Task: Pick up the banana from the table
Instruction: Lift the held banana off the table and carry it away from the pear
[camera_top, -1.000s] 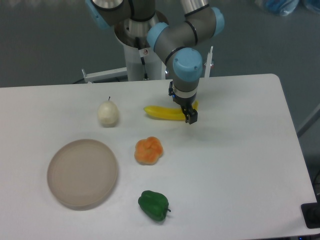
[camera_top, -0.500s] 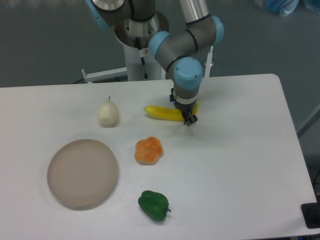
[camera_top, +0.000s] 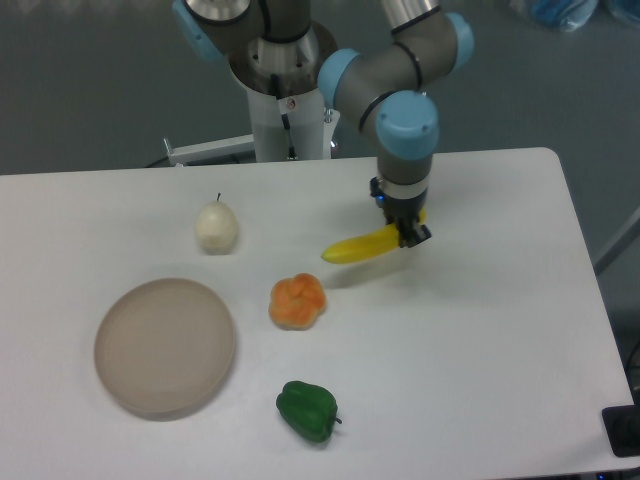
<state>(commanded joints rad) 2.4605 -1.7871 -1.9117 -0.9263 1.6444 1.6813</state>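
One banana (camera_top: 362, 246) hangs in our jaws, which are clenched on its right end; it tilts with the left tip lower, lifted just above the white surface (camera_top: 480, 330). Our gripper (camera_top: 408, 232) points downward. Nearby we see an orange fruit (camera_top: 297, 301), a pale pear (camera_top: 216, 227), a green pepper (camera_top: 308, 409) and a beige plate (camera_top: 165, 346).
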